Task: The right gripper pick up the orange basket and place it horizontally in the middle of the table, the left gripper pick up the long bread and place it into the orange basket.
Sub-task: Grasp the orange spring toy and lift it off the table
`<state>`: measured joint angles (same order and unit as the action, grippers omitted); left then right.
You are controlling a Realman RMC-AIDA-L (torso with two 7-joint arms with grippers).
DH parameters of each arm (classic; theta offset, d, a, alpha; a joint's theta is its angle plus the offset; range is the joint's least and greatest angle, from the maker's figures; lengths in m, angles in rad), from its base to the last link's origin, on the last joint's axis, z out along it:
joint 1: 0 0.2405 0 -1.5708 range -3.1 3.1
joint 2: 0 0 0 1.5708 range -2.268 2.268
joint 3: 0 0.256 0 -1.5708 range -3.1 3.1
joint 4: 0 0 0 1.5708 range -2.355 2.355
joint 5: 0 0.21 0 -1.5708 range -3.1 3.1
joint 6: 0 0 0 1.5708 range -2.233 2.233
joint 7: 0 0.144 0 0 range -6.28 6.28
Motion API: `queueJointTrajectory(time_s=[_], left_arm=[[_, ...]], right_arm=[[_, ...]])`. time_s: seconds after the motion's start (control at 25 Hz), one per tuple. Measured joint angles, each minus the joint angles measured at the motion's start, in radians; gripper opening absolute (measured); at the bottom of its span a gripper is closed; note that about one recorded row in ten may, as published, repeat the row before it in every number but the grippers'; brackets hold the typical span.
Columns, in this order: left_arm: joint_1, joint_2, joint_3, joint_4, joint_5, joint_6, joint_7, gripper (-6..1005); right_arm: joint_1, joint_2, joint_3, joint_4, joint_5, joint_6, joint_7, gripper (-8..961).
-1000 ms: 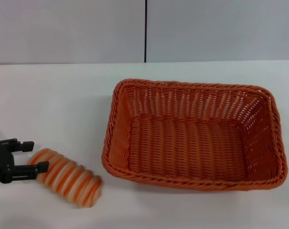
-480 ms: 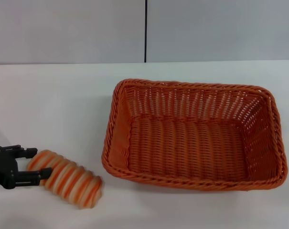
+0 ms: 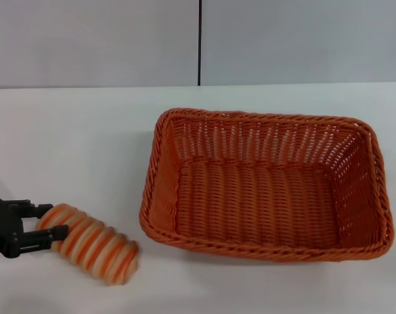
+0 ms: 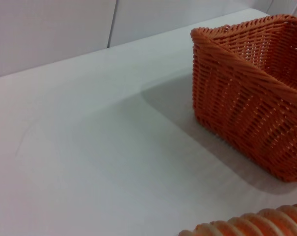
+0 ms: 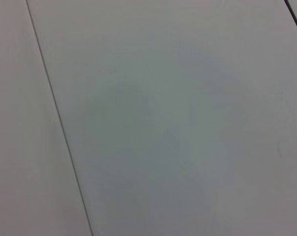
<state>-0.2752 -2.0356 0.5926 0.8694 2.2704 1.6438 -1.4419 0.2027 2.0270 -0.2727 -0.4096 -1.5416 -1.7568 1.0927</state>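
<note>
From the head view, the orange basket (image 3: 265, 183) sits lengthwise across the middle of the white table (image 3: 73, 137), upright and empty, so the first half of the job looks done. The long bread (image 3: 90, 243) lies on the table at the near left, close beside the basket's near left corner and angled toward the near edge. The left pincer (image 3: 46, 220) has its two black fingers on either side of the loaf's left end, one finger above it and one across it, closing on the bread; whether the hold is firm yet I cannot tell. The catch is only at the very tip of the loaf, so the main risk is that the long free end sags or swings on lifting and the bread twists out of the fingers. A low lift could also knock the loaf against the basket's raised braided rim and shove the basket off its place.

In the left wrist view, only a ridged strip of the bread (image 4: 246, 225) shows, with a basket (image 4: 256, 93) corner beyond it across bare table; the wall stands tall, so clearance matters.

The right wrist view shows only a plain grey panelled surface; the right pincer is not visible anywhere.
</note>
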Motion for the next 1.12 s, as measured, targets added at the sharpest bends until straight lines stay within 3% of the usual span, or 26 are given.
queueJointTrajectory(time_s=[0.16, 0.52, 1.12], left_arm=[[-0.003, 0.001, 0.000, 0.000, -0.002, 0.001, 0.000, 587], [-0.008, 0.001, 0.002, 0.000, -0.003, 0.007, -0.002, 486], [-0.009, 0.000, -0.001, -0.001, -0.003, 0.016, 0.000, 405]], right_arm=[[0.001, 0.000, 0.009, 0.000, 0.001, 0.001, 0.000, 593], [0.004, -0.001, 0.012, 0.000, 0.002, 0.004, 0.001, 593], [0.004, -0.001, 0.012, 0.000, 0.003, 0.005, 0.001, 593]])
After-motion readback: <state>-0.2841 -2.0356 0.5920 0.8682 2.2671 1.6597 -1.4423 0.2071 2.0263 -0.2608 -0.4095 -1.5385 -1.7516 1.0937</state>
